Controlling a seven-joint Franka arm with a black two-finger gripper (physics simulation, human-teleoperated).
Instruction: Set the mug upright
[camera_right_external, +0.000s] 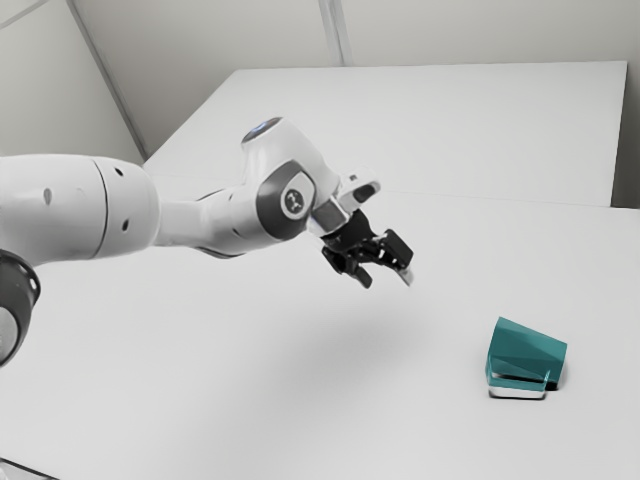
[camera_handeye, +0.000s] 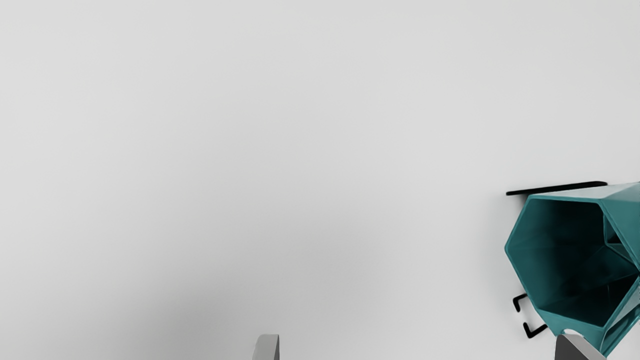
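Teal mug (camera_right_external: 526, 350), faceted (lying on its side), well in from desk's (camera_right_external: 230, 370) far edge, gripper (camera_right_external: 388, 281) wide, apart from it.

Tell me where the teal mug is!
The mug lies tipped on the white table, toward the exterior view's right, lower in that view than the robot's open hand.
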